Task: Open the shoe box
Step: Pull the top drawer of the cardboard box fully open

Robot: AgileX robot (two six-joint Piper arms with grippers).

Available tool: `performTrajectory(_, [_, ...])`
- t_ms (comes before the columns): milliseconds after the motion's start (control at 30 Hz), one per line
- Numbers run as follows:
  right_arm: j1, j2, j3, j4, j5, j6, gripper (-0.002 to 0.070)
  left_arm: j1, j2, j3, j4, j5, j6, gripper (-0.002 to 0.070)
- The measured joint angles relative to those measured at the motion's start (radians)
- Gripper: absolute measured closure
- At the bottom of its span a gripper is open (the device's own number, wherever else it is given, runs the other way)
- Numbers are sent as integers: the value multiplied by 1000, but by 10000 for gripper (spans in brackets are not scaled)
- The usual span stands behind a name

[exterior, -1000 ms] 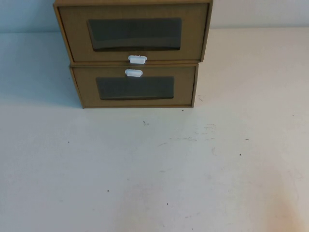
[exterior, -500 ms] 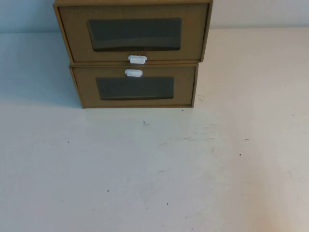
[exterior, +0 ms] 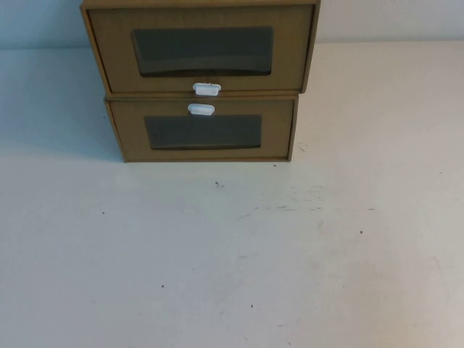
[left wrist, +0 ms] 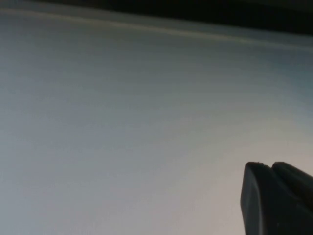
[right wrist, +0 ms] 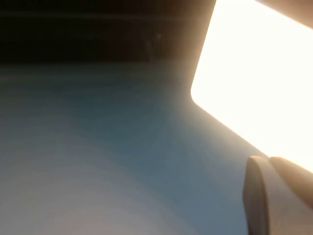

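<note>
Soft, even light on the white bench [exterior: 239, 261]; the two stacked brown cardboard shoe boxes [exterior: 239, 103] throw a bluish shadow to their left. Left wrist view is dim, grey, the black left hand [left wrist: 271, 169] unfocused. Right wrist view carries blown-out glare, washing the right hand [right wrist: 269, 161] pale

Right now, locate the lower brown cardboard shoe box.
In the high view the lower brown cardboard shoe box sits far back, left of centre, under the upper brown box. The left tool and right tool appear only in wrist views.

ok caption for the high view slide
Two closed shoe boxes stacked on the table; left gripper and right gripper both off-frame.
</note>
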Motion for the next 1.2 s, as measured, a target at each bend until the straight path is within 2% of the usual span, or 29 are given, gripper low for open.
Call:
performTrajectory(133, [0,0,-220,51,155,144,689,0,0,-174,-55,105,3,679])
performTrajectory(233, [0,17,-389,89,352,246,690,0,0,-311,-67,235,92,679])
performTrajectory(300, [0,65,-484,95,482,272,689,0,18,-404,-58,297,145,679])
performTrajectory(433, [0,221,-660,95,720,283,690,0,114,-577,-62,437,144,679])
performTrajectory(533, [0,364,-767,95,938,286,689,0,225,-712,-62,638,144,679])
performTrajectory(700, [0,608,-877,72,1294,259,689,0,441,-877,-62,1110,140,679])
performTrajectory(800, [0,698,-877,29,1368,209,690,0,564,-902,-62,1292,140,679])
performTrajectory(867, [5,741,-877,29,1379,194,689,0,635,-902,-56,1351,140,679])
performTrajectory(933, [34,780,-877,49,1379,187,689,0,708,-902,-63,1353,136,679])
performTrajectory(1033, [110,842,-879,58,1379,154,689,0,802,-902,-154,1310,129,679])
performTrajectory(1200, [245,994,-906,56,1407,-71,689,0,965,-945,-339,1292,205,679])
